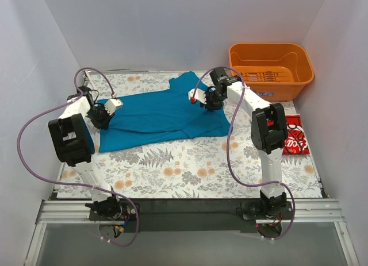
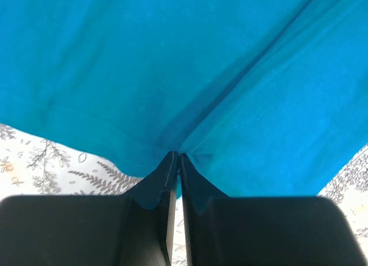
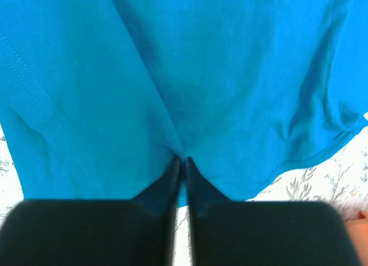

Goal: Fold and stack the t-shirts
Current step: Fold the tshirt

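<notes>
The teal-blue t-shirt (image 1: 161,116) lies spread across the floral table. My left gripper (image 1: 103,118) is at the shirt's left edge, shut on the cloth; in the left wrist view its fingertips (image 2: 177,157) pinch a fold of the teal shirt (image 2: 172,65). My right gripper (image 1: 211,101) is at the shirt's right side, shut on the cloth; in the right wrist view its fingertips (image 3: 183,160) pinch the teal shirt (image 3: 190,65). The red t-shirt with white lettering (image 1: 295,138) lies folded at the right edge of the table, partly hidden by my right arm.
An orange plastic basket (image 1: 270,70) stands at the back right corner. White walls close the table on the left, back and right. The floral tablecloth (image 1: 190,168) shows in front of the teal shirt.
</notes>
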Controlling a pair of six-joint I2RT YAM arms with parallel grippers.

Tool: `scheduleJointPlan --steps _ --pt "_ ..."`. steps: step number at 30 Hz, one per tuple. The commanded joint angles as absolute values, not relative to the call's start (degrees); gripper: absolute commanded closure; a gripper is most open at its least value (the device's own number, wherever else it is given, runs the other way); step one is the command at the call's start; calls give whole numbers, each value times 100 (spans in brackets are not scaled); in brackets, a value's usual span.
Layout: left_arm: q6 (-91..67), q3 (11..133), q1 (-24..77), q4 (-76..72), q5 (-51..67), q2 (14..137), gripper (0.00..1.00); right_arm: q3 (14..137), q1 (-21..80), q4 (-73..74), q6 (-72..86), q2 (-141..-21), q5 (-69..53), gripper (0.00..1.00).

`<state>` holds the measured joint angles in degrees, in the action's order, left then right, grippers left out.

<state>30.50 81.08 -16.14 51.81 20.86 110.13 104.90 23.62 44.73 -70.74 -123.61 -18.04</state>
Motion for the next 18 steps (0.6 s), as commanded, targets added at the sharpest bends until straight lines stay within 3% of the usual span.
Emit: scheduleJointPlan --steps 1,2,3,5,11,18 --pt "2910 8358 -1573 5010 2039 11004 93 10880 2320 4597 -7137 -12419 -1784 77" --pt "2718 8384 -1582 5027 2022 11047 89 10924 2312 4597 -6937 -12428 -1775 58" --pt "2559 8420 -1582 5019 1978 11057 83 11047 2277 4605 -6839 -12428 -1758 52" --pt "2147 8569 -1661 5193 2003 11057 80 11144 2224 4658 -6593 -12393 -1723 44" --pt "1153 8649 -2056 6011 2557 10758 61 10987 1873 5545 -5302 -11998 -2021 43" --pt "115 7639 -2434 6073 2751 10073 51 10292 1415 5976 -4237 -11847 -2601 43"
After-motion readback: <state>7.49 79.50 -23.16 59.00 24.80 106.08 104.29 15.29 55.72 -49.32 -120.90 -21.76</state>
